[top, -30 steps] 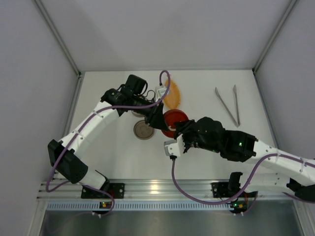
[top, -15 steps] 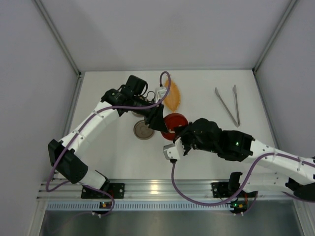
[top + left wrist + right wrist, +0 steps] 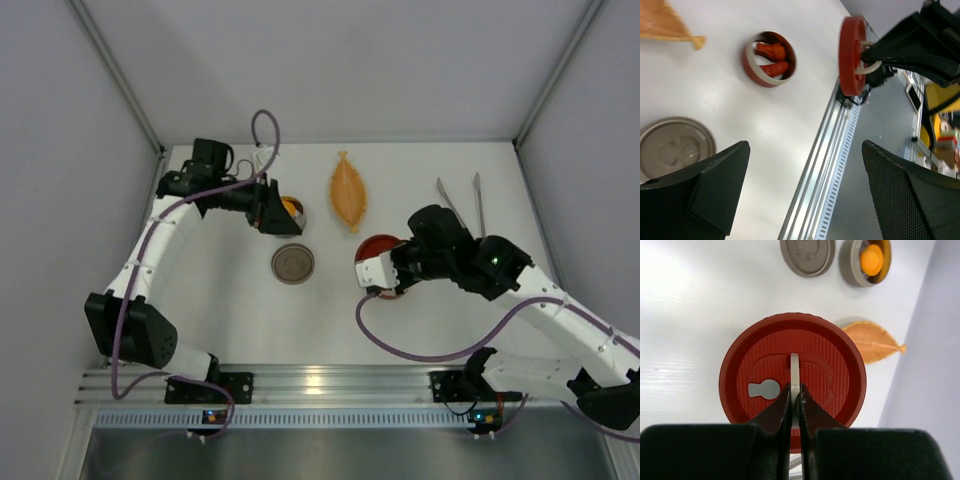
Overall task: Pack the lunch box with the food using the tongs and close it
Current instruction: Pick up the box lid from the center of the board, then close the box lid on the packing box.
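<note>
Red lid [image 3: 826,371] inside right pincer [image 3: 795,393]

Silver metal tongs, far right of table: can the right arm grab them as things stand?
Probably not yet. The right pincer is shut on the handle of the round red lid, so it's occupied. The silver metal tongs lie free right beside that arm.

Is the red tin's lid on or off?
Off. The right gripper holds the red lid by its handle; the red tin stands open, food showing.
</note>
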